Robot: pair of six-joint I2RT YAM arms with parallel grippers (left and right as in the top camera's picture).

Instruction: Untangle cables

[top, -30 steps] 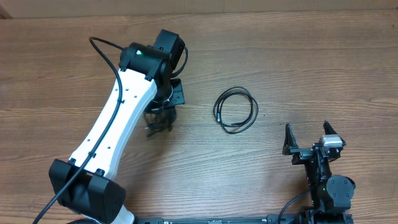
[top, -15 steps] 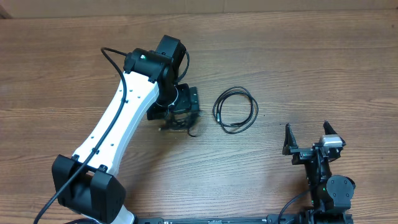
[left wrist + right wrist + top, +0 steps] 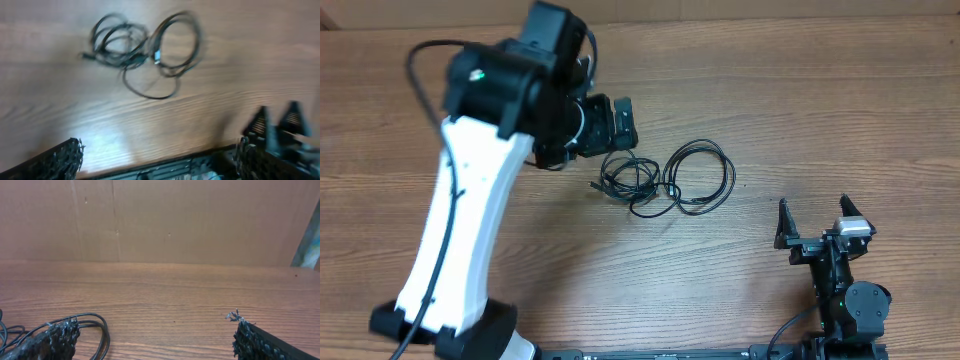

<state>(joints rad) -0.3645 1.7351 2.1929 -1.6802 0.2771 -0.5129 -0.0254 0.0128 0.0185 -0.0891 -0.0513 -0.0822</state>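
Two black cables lie on the wooden table. A loosely tangled bundle [image 3: 620, 176] rests just left of a neat coiled loop [image 3: 668, 180], and the two touch or overlap. My left gripper [image 3: 615, 126] hangs raised above and behind the bundle, open and empty. The blurred left wrist view shows the bundle [image 3: 118, 46] and the loop [image 3: 159, 52] well below the left gripper [image 3: 157, 167]. My right gripper [image 3: 813, 222] sits open near the front right, apart from the cables. In the right wrist view, part of the loop [image 3: 101, 330] shows beside the right gripper [image 3: 155, 342].
The left arm's white link [image 3: 460, 230] spans the table's left side. Its thick black supply cable [image 3: 420, 60] arcs over the back left. A brown wall [image 3: 160, 220] stands behind the table's far edge.
My left gripper has opened and let the tangled bundle drop next to the coiled loop. The arm then rose. The right arm has not moved.
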